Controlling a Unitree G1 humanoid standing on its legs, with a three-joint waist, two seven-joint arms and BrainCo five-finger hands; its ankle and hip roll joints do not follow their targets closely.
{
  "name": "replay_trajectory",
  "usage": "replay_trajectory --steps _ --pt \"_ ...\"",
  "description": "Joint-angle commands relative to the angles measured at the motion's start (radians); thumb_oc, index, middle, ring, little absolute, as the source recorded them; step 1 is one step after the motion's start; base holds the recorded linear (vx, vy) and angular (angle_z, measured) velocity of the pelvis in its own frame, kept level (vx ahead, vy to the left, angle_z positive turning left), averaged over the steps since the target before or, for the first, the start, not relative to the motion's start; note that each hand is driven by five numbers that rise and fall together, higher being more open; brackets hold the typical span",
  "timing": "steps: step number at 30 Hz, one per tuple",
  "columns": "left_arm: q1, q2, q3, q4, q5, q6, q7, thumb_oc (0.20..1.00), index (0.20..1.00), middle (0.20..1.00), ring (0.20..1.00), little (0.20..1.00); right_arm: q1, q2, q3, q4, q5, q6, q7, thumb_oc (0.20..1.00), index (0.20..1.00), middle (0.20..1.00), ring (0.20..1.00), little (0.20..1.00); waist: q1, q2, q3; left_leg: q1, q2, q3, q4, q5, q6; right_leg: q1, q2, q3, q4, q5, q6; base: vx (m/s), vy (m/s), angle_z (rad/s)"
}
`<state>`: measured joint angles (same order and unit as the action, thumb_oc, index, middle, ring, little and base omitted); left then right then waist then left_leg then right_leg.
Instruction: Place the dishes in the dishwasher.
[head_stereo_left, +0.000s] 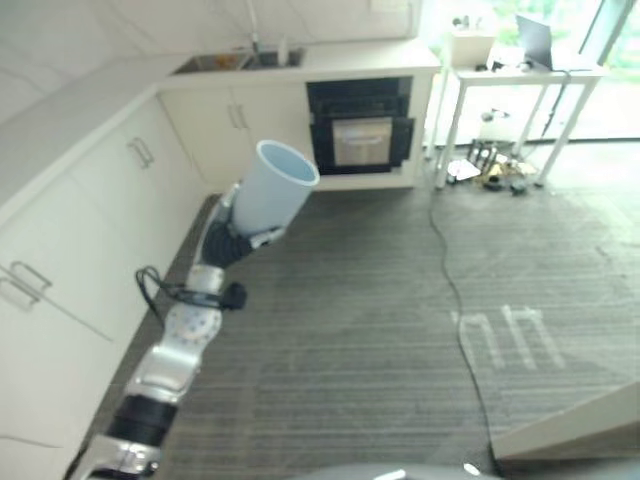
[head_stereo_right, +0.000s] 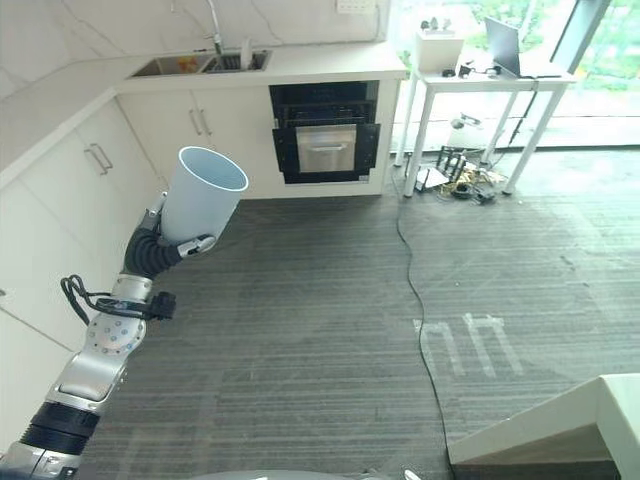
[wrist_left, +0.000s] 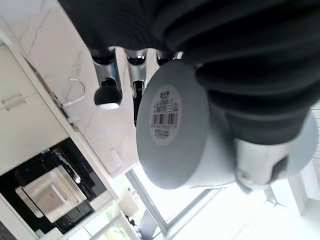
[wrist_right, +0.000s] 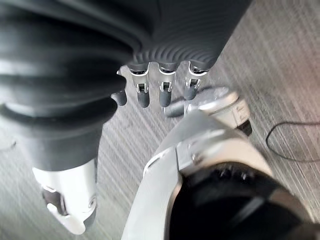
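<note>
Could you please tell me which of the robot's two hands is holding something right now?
The left hand: its fingers curl round a light blue cup, mouth tilted up. The right hand hangs above the grey floor, holding nothing.

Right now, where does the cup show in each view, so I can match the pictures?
Left eye view: cup left of centre, held by the left hand.
Right eye view: cup further left, above the hand.
Left wrist view: its base centre, close up.
Right wrist view: floor and right hand.
Shared landmark: oven.
</note>
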<state>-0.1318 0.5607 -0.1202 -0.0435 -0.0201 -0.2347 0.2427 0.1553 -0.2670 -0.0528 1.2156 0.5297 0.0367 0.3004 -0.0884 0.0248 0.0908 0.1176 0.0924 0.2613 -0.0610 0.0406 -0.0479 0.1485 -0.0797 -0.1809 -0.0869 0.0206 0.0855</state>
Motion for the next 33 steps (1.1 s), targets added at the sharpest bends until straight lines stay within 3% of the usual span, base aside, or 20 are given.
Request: replay_trajectory --steps 1,2,3,6,8,9,10,12,15,16,19,20,21,22,23,24,25,30,32,33 --pt "-0.123 -0.017 0.035 -0.063 0.000 -0.018 0.060 0.200 0.200 0.200 0.200 0.200 -0.095 -0.029 -0.002 0.031 -0.072 0.006 -0.090 1.000 1.000 1.000 1.000 1.000 0.010 -0.011 0.084 -0.123 0.014 -0.041 0.357 -0.185 0.012 -0.057 0.027 0.012 0.170 -0.148 -0.035 0.09 -0.145 0.07" --pt "-0.117 -0.016 0.040 -0.064 0.003 -0.017 0.054 0.200 0.200 0.200 0.200 0.200 -0.110 -0.036 0.007 0.047 -0.054 0.010 -0.104 1.000 1.000 1.000 1.000 1.000 0.032 -0.014 0.105 -0.199 0.012 -0.082 0.456 -0.154 0.008 -0.055 0.036 0.020 0.185 -0.149 -0.048 0.13 -0.054 0.01" --pt "-0.111 -0.016 0.043 -0.066 0.007 -0.017 0.052 0.200 0.200 0.200 0.200 0.200 -0.120 -0.041 0.009 0.057 -0.043 0.009 -0.101 1.000 1.000 1.000 1.000 1.000 0.042 -0.010 0.111 -0.221 0.011 -0.101 0.445 -0.125 0.004 -0.058 0.044 0.027 0.194 -0.150 -0.051 0.24 0.057 -0.11" --pt "-0.072 -0.015 0.061 -0.074 0.012 -0.030 0.067 0.200 0.200 0.200 0.200 0.200 -0.137 -0.049 0.007 0.063 -0.069 -0.025 -0.122 1.000 1.000 1.000 1.000 1.000 0.065 0.027 0.132 -0.209 0.034 -0.141 0.246 0.002 -0.033 -0.038 0.067 0.035 0.222 -0.187 -0.051 0.38 0.302 -0.25" --pt "-0.063 -0.026 0.077 -0.062 0.008 -0.037 0.079 0.200 0.200 0.200 0.200 0.200 -0.126 -0.054 0.008 0.055 -0.113 -0.023 -0.144 1.000 1.000 1.000 1.000 1.000 0.071 0.048 0.148 -0.258 0.094 -0.102 0.137 0.113 -0.067 -0.003 0.053 0.007 0.220 -0.206 -0.050 0.49 0.481 0.00" --pt "-0.060 -0.035 0.082 -0.055 0.016 -0.050 0.074 0.200 0.200 0.200 0.200 0.200 -0.115 -0.055 0.007 0.053 -0.111 -0.037 -0.148 1.000 1.000 1.000 1.000 1.000 0.067 0.051 0.155 -0.281 0.120 -0.060 0.128 0.134 -0.074 0.011 0.034 -0.023 0.226 -0.213 -0.046 0.37 0.475 0.09" --pt "-0.063 -0.039 0.083 -0.050 0.025 -0.061 0.071 0.200 0.200 0.200 0.200 0.200 -0.114 -0.054 0.004 0.044 -0.109 -0.041 -0.155 1.000 1.000 1.000 1.000 1.000 0.064 0.053 0.152 -0.281 0.120 -0.032 0.129 0.118 -0.069 0.015 0.021 -0.038 0.242 -0.225 -0.036 0.35 0.489 0.22" --pt "-0.050 -0.038 0.088 -0.045 0.053 -0.064 0.062 0.200 0.200 0.200 0.200 0.200 -0.114 -0.054 -0.004 0.021 -0.089 -0.038 -0.174 1.000 1.000 1.000 1.000 1.000 0.079 0.045 0.147 -0.294 0.071 -0.072 0.146 0.075 -0.057 0.037 -0.017 -0.023 0.292 -0.276 -0.015 0.40 0.507 0.25" --pt "-0.058 -0.032 0.089 -0.038 0.040 -0.083 0.021 0.200 0.200 0.200 0.200 0.200 -0.095 -0.028 -0.025 -0.015 -0.054 -0.058 -0.144 1.000 1.000 1.000 1.000 1.000 0.104 0.039 0.108 -0.281 -0.005 -0.096 0.147 0.023 -0.006 0.060 -0.059 -0.032 0.368 -0.304 0.017 0.39 0.506 -0.26" --pt "-0.068 -0.032 0.076 -0.026 0.050 -0.098 0.020 0.200 0.200 0.200 0.200 0.200 -0.076 -0.002 -0.031 -0.064 -0.054 -0.076 -0.167 1.000 1.000 1.000 1.000 1.000 0.099 0.026 0.100 -0.249 -0.063 -0.104 0.132 -0.005 0.044 0.025 -0.115 -0.030 0.551 -0.246 0.045 0.35 0.494 -0.35" --pt "-0.088 -0.015 0.052 0.008 0.049 -0.120 0.022 0.200 0.200 0.200 0.200 0.200 -0.053 0.029 -0.021 -0.108 0.001 -0.091 -0.201 1.000 1.000 1.000 1.000 1.000 0.088 0.023 0.092 -0.164 -0.104 -0.080 0.081 -0.043 0.098 -0.105 -0.144 -0.044 0.812 -0.109 0.078 0.34 0.348 0.39" --pt "-0.108 -0.008 0.039 0.017 0.046 -0.120 0.026 0.200 0.200 0.200 0.200 0.200 -0.062 0.028 -0.012 -0.105 0.011 -0.097 -0.213 1.000 1.000 1.000 1.000 1.000 0.074 0.017 0.099 -0.138 -0.115 -0.070 0.065 -0.049 0.104 -0.141 -0.060 -0.053 0.750 -0.143 0.073 0.37 0.133 0.07" --pt "-0.123 -0.006 0.032 0.015 0.056 -0.111 0.021 0.200 0.200 0.200 0.200 0.200 -0.068 0.029 -0.008 -0.108 0.029 -0.093 -0.228 1.000 1.000 1.000 1.000 1.000 0.061 0.017 0.109 -0.115 -0.121 -0.075 0.059 -0.058 0.104 -0.184 -0.014 -0.058 0.697 -0.147 0.063 0.34 -0.083 -0.29" --pt "-0.143 -0.004 0.025 0.009 0.076 -0.093 0.013 0.200 0.200 0.200 0.200 0.200 -0.077 0.024 -0.006 -0.113 0.088 -0.063 -0.237 1.000 1.000 1.000 1.000 1.000 0.051 0.020 0.120 -0.083 -0.114 -0.070 0.052 -0.068 0.096 -0.234 -0.012 -0.089 0.556 -0.129 0.051 0.42 -0.202 0.23" --pt "-0.151 0.003 0.022 0.006 0.070 -0.093 0.009 0.200 0.200 0.200 0.200 0.200 -0.088 0.028 -0.028 -0.095 0.204 -0.017 -0.216 1.000 1.000 1.000 1.000 1.000 0.020 0.002 0.138 -0.030 -0.128 -0.067 0.046 -0.116 0.098 -0.280 -0.039 -0.066 0.329 -0.046 0.074 0.63 -0.280 0.66" --pt "-0.146 0.008 0.023 -0.005 0.056 -0.092 -0.004 0.200 0.200 0.200 0.200 0.200 -0.092 0.027 -0.063 -0.071 0.136 -0.001 -0.203 1.000 1.000 1.000 1.000 1.000 -0.011 -0.010 0.142 0.018 -0.144 -0.088 0.045 -0.175 0.113 -0.325 -0.061 0.005 0.227 0.058 0.114 0.71 -0.290 0.98" --pt "-0.140 0.014 0.018 -0.004 0.052 -0.096 -0.009 0.200 0.200 0.200 0.200 0.200 -0.088 0.029 -0.077 -0.048 0.108 0.001 -0.193 1.000 1.000 1.000 1.000 1.000 -0.021 -0.010 0.136 0.045 -0.146 -0.092 0.039 -0.197 0.119 -0.330 -0.061 0.022 0.198 0.086 0.122 0.79 -0.390 0.82" --pt "-0.134 0.010 -0.004 -0.042 0.082 -0.058 -0.009 0.200 0.200 0.200 0.200 0.200 -0.082 0.019 -0.061 0.039 0.079 0.020 -0.142 1.000 1.000 1.000 1.000 1.000 -0.022 -0.018 0.096 0.077 -0.119 -0.108 0.136 -0.282 0.110 -0.308 -0.056 0.020 0.226 0.035 0.094 0.40 -0.385 0.32" --pt "-0.118 0.009 0.001 -0.065 0.074 -0.037 -0.009 0.200 0.200 0.200 0.200 0.200 -0.094 0.003 -0.045 0.044 0.073 0.014 -0.129 1.000 1.000 1.000 1.000 1.000 -0.019 -0.015 0.078 0.094 -0.082 -0.112 0.203 -0.306 0.086 -0.299 -0.033 0.017 0.263 -0.014 0.057 0.38 -0.467 0.03" --pt "-0.107 0.013 0.009 -0.079 0.073 -0.024 -0.013 0.200 0.200 0.200 0.200 0.200 -0.106 -0.007 -0.033 0.037 0.069 0.011 -0.116 1.000 1.000 1.000 1.000 1.000 -0.009 -0.014 0.069 0.082 -0.056 -0.110 0.289 -0.283 0.066 -0.278 -0.015 0.005 0.269 -0.040 0.031 0.31 -0.460 -0.33"
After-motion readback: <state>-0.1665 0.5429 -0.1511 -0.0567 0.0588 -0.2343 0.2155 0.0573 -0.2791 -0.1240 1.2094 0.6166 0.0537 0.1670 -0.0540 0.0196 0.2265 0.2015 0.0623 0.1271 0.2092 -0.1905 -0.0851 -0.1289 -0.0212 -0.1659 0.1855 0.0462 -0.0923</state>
